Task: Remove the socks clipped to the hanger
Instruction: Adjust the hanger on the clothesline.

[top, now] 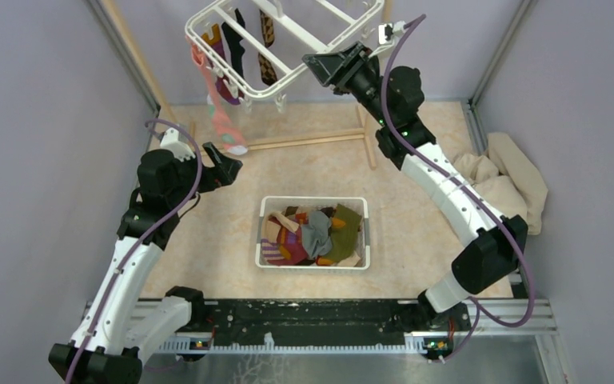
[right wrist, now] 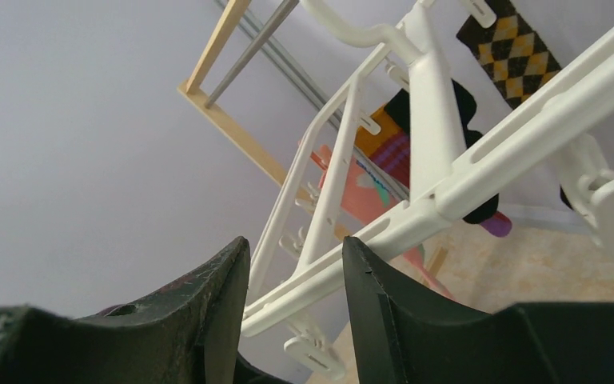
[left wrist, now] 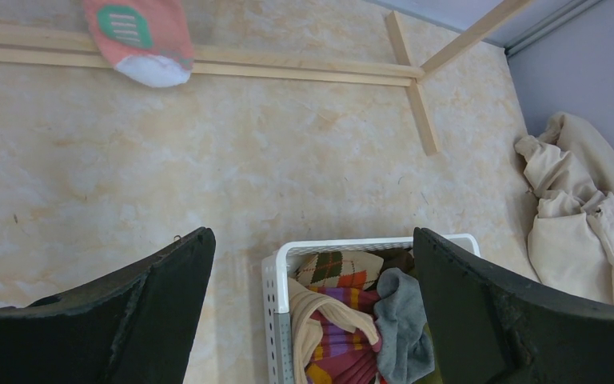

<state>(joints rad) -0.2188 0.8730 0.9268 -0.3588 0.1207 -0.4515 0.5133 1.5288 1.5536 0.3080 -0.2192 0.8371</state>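
Observation:
The white hanger [top: 284, 81] hangs tilted at the top of the overhead view, with socks clipped along its left side: a pink one with mint patches [top: 222, 120], a black one [top: 236, 44] and a brown argyle one [top: 266, 60]. My right gripper [top: 320, 66] is raised to the hanger's near rim. In the right wrist view its fingers [right wrist: 296, 244] are part open in front of the rim bar of the hanger [right wrist: 480, 160], not gripping it; the argyle sock [right wrist: 516, 48] dangles beyond. My left gripper [top: 225, 162] hovers open and empty over the floor left of the basket [left wrist: 312, 240].
A white slotted basket [top: 313, 200] in the middle holds several loose socks. The wooden rack's base bars [top: 312, 142] lie behind it. A beige cloth heap [top: 504, 180] sits at the right wall. The pink sock's toe [left wrist: 140, 36] hangs just above the floor.

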